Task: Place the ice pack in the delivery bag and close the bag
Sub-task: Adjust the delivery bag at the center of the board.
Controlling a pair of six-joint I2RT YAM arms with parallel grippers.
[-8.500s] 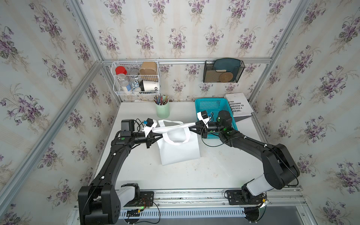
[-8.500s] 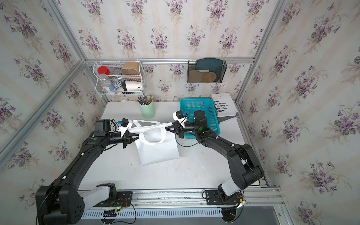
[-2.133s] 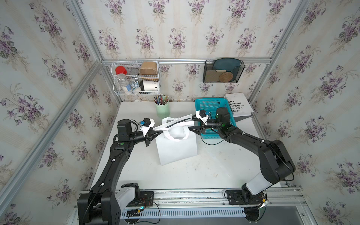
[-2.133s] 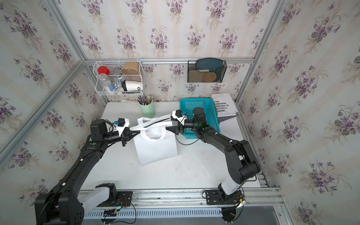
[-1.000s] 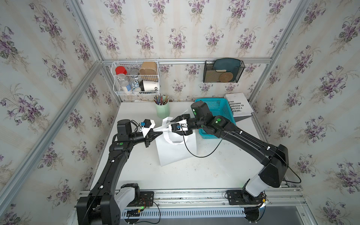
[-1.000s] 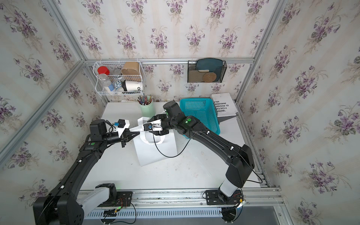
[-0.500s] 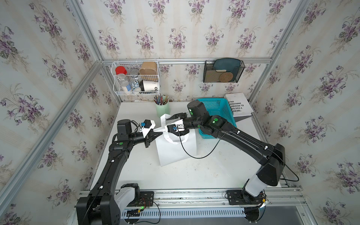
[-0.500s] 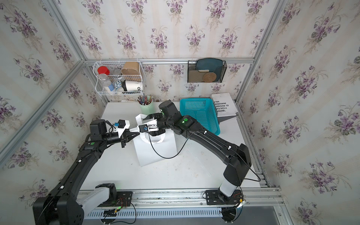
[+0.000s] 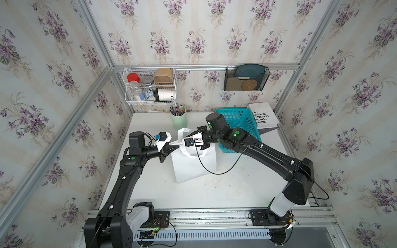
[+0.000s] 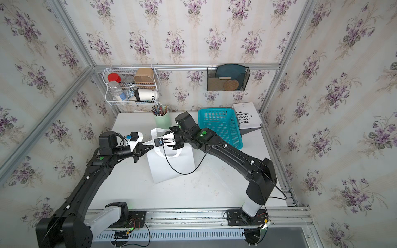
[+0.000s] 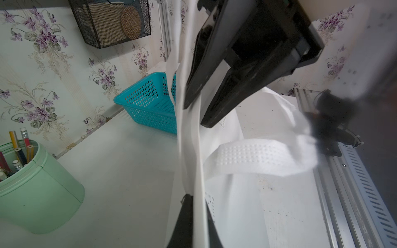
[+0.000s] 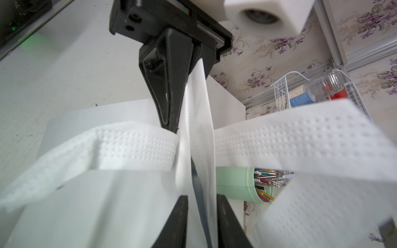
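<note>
- Leftward, the black left gripper (image 9: 176, 147) was clamped tight on the top rim of the tall white fabric delivery bag (image 9: 193, 167) with flat loop handles, which stood mid-way across the white table (image 9: 193, 194).
- A pale green cup of pencils (image 9: 179, 121) stood behind the bag.
- The black right gripper (image 12: 202, 196) met the left one almost tip to tip, its jaws slightly apart either side of that rim; whether they pinched it I cannot tell.
- A turquoise perforated plastic basket (image 9: 238, 122) sat near the bag, with a white book (image 9: 263, 116) just beside it.
</note>
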